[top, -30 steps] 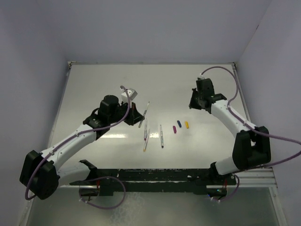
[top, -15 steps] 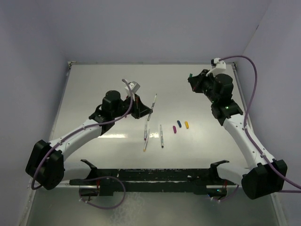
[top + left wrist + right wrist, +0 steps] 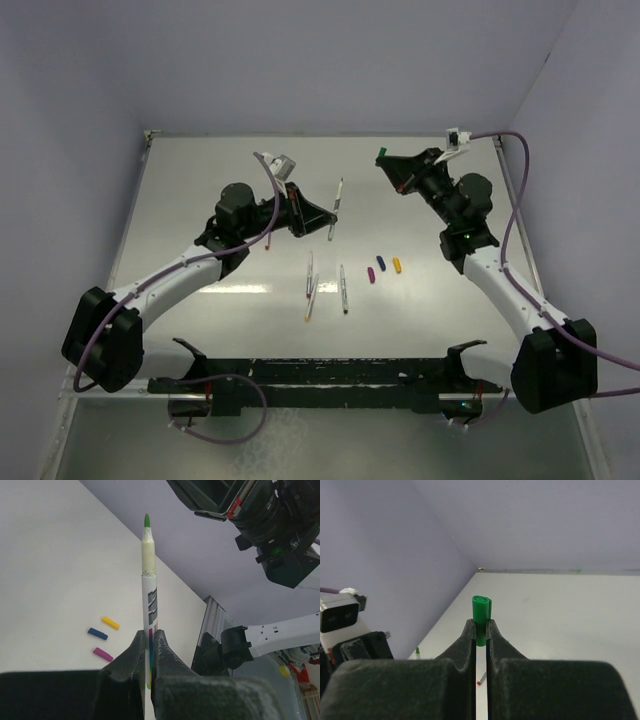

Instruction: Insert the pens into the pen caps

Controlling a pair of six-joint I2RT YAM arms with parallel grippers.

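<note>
Our left pincer (image 3: 149, 641) is pinching a pen (image 3: 148, 587) low on its barrel, a finger pressed against each side. In the wrist view the pen rises from it to 12 o'clock and ends in a bare green tip. From above, that pen is held over the table (image 3: 200, 180), pointing toward 12 o'clock. Our right pincer (image 3: 480, 630) is pressed together on the green cap (image 3: 481, 611), which sticks up from between the fingers with its rolled end showing. In the top view the green cap sits at about 2 o'clock from the held pen's tip, near it but apart. Further out, at roughly 4 o'clock from the left pincer, three caps lie close together on the table: the purple cap (image 3: 372, 276), the blue cap (image 3: 381, 264) and the yellow cap (image 3: 397, 266), none touching another. At about 6 o'clock from the left pincer we can make out three more pens lying flat: two slim pens (image 3: 309, 272) (image 3: 312, 300) close alongside each other and a third pen (image 3: 344, 289) at their 3 o'clock, between them and the caps.
</note>
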